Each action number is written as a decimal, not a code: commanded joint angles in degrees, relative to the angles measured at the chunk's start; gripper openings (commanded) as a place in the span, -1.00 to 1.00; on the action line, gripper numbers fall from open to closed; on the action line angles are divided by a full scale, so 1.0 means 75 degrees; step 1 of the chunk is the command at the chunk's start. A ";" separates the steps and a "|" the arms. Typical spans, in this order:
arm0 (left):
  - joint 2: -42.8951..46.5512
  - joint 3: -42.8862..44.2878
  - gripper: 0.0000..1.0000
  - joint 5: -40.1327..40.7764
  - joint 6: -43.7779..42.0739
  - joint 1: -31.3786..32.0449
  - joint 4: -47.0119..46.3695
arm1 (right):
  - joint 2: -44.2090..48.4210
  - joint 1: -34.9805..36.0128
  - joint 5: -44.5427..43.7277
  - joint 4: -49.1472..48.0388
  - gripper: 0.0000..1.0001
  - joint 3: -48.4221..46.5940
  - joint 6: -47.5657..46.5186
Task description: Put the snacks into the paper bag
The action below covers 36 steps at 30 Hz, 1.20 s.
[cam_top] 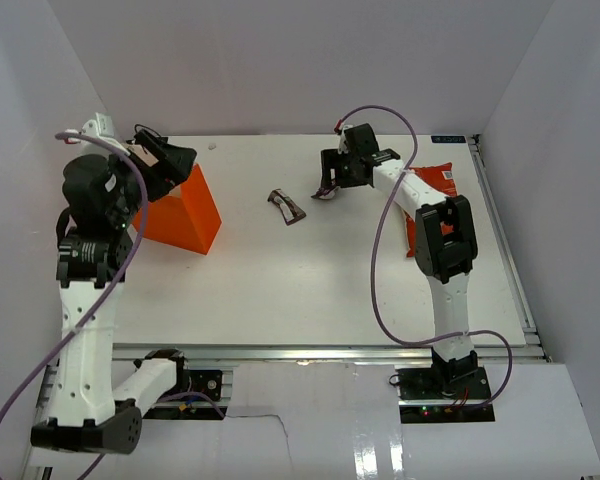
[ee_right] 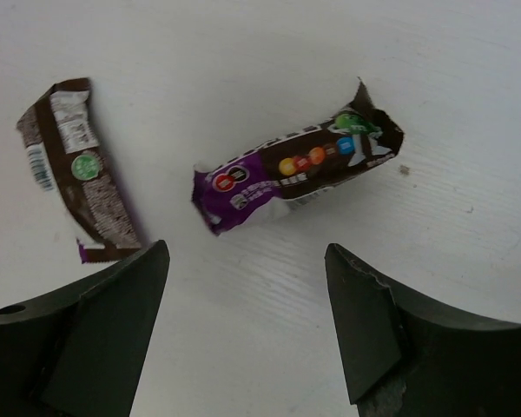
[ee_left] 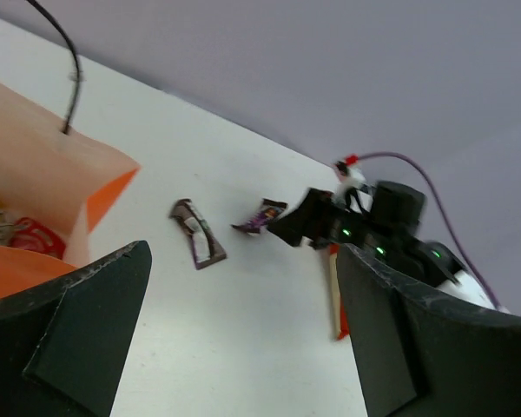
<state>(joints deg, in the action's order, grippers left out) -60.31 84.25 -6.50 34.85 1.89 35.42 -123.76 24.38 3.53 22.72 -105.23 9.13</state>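
The orange paper bag (cam_top: 188,212) stands at the left; my left gripper (cam_top: 168,160) hovers over its top, open and empty (ee_left: 243,334). In the left wrist view the paper bag (ee_left: 43,169) shows some wrappers (ee_left: 22,233) inside. Two dark snacks lie mid-table: a brown wrapper (cam_top: 287,207) (ee_right: 74,165) and a purple-brown one (cam_top: 325,193) (ee_right: 295,169). My right gripper (cam_top: 332,182) hangs open just above the purple one (ee_left: 262,217), with nothing between its fingers (ee_right: 247,321). The red-orange crisp packet (cam_top: 438,178) lies at the right, partly under the right arm.
White walls enclose the table on the left, back and right. A purple cable (cam_top: 380,270) loops beside the right arm. The metal rail of the table's near edge (cam_top: 310,352) runs between the arm bases. Bare tabletop (cam_top: 280,290) lies in front of the wrappers.
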 commanded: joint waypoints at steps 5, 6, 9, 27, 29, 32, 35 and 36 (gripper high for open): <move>0.1782 -0.2372 0.96 -0.1992 0.0802 -0.0018 -0.1242 | -0.0911 -0.0426 0.0311 -0.0216 0.57 -0.1062 0.1653; 0.1923 -0.2582 0.96 -0.1992 0.0895 -0.0018 -0.1254 | -0.1098 -0.0473 0.0454 -0.0263 0.57 -0.1133 0.1794; 0.2404 -0.3228 0.96 -0.2016 0.1294 -0.0018 -0.1417 | -0.1380 -0.0521 0.0876 -0.0509 0.58 -0.1309 0.2251; 0.2019 -0.4387 0.96 -0.2697 0.2559 0.0449 -0.2635 | -0.1475 -0.0649 0.2494 -0.1622 -0.39 -0.0221 0.2417; 0.1808 -0.4483 0.96 -0.2392 0.2595 0.1138 -0.2777 | -0.1323 -0.0708 0.2821 -0.1833 -0.43 0.0014 0.2124; 0.1341 -0.4530 0.96 -0.1736 0.2619 0.2157 -0.3011 | -0.0866 -0.0871 0.3474 -0.2009 -0.50 0.0599 0.1633; 0.0814 -0.4588 0.96 -0.1267 0.2724 0.2885 -0.3257 | 0.0033 -0.1129 0.4807 -0.2068 -0.59 0.1442 0.0289; 0.0707 -0.4635 0.96 -0.1208 0.2759 0.3005 -0.3513 | 0.0234 -0.1188 0.5220 -0.2045 -0.60 0.1688 0.0017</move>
<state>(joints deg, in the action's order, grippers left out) -53.49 49.98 -19.81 54.41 21.37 14.17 -129.82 17.41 30.70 9.06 -95.77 19.27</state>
